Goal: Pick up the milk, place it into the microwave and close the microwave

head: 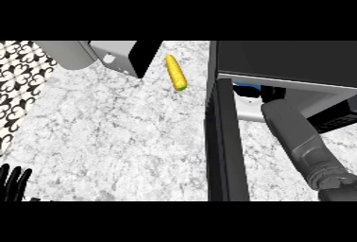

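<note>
The right forearm (300, 137) reaches into the open microwave (279, 61); its hand is hidden inside, grip impossible to tell. A blue-white bit of milk (245, 90) shows there. The left hand's fingers (14, 182) rest straight, far from the corn (175, 72).

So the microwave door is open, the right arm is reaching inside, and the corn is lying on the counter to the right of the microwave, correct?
Not quite. The corn lies on the counter to the left of the microwave, not the right. The rest holds: the head view shows the door open and the right arm reaching inside.
</note>
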You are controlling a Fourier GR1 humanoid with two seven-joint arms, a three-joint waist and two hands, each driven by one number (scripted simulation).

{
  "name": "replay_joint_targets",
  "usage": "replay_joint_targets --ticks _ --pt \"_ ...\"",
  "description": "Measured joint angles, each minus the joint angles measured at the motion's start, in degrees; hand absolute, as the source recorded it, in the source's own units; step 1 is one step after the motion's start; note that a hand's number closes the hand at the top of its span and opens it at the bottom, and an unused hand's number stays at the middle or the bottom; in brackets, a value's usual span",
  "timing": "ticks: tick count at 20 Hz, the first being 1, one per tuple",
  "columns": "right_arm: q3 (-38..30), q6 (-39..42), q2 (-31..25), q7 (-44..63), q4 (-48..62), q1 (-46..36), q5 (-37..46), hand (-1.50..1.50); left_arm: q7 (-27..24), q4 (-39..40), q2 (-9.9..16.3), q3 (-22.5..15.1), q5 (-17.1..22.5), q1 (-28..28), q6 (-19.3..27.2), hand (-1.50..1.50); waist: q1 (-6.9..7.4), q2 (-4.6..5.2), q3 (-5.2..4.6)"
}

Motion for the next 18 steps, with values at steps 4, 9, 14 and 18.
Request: replay_joint_targets --ticks 4,9,14,18 --pt "0.16 0.20 0.62 0.04 0.16 0.01 0.32 -1.50 -0.79 0.49 -0.40 -0.38 -0.57 0.26 -0.33 -1.50 -0.17 -0.21 -0.02" --pt "-0.28 1.09 0.78 -0.83 -0.24 0.75 0.06 -1.50 -1.47 0.99 -0.99 -0.49 -1.20 0.24 -0.17 -1.50 -0.67 -0.42 -0.01" --pt "-1.08 2.33 1.35 -1.64 -0.79 1.14 -0.59 -1.50 -2.02 1.05 -1.58 -0.69 -1.93 0.48 -0.09 -1.50 -1.48 -0.80 -0.05" --pt "-1.76 4.51 -0.04 -2.56 -1.13 1.58 -1.13 -1.50 -2.72 0.36 -2.36 -1.28 -2.64 1.59 -0.11 -1.50 -1.80 -0.98 -0.04"
